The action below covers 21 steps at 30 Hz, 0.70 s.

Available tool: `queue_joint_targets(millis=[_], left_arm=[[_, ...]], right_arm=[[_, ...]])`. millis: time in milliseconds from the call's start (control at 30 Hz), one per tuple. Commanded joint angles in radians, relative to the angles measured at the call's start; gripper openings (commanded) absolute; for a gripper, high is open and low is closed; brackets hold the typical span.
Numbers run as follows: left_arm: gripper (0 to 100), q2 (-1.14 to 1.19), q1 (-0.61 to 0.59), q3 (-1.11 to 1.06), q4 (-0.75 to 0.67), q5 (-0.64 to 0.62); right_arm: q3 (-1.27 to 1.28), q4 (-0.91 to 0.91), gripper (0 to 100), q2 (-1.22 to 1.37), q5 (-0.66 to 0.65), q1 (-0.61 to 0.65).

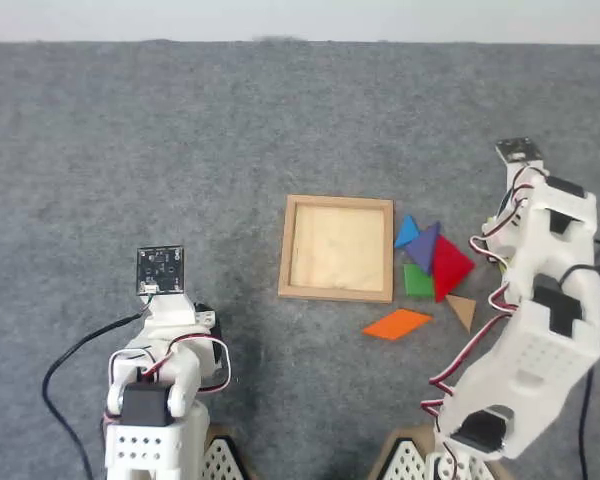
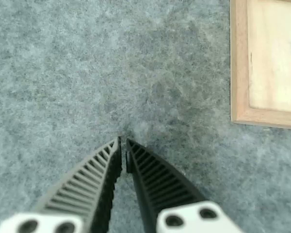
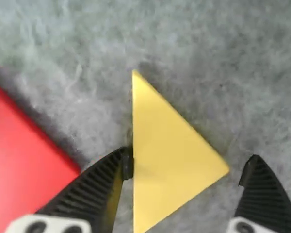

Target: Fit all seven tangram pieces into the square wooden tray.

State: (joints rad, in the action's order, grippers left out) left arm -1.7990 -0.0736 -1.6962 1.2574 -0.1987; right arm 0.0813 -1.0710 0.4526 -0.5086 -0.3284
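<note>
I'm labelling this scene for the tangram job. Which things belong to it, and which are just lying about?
Belong to the job:
wooden tray
blue triangle
purple triangle
red triangle
green square
orange parallelogram
tan triangle
yellow triangle

Just lying about:
grey mat
black cable

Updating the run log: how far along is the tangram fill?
Done: nothing, no piece is in the tray. In hand: right gripper open astride the yellow triangle on the carpet, not clamped yet. To do: every piece, including the red piece and orange parallelogram beside the tray. The left gripper sits shut over carpet.
</note>
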Motion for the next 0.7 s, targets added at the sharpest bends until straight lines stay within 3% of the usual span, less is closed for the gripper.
queue_joint_targets(millis=[0,300,400,667], left_arm=[[1,-0.02,-0.006,0.013,0.005,0.015],[1,-0.02,-0.006,0.013,0.005,0.015],[1,-0.02,-0.006,0.013,0.005,0.015],[1,-0.02,-0.006,0.013,0.005,0.015]], right_arm=[[-0.074,0.016,35.1,0.035,-0.075,-0.004],[-0.117,-0.076,30.9,0.077,-0.143,-0.015],[-0.115,-0.076,24.4,0.079,-0.101,-0.027],[-0.115,-0.076,24.1,0.076,-0.058,-0.031]])
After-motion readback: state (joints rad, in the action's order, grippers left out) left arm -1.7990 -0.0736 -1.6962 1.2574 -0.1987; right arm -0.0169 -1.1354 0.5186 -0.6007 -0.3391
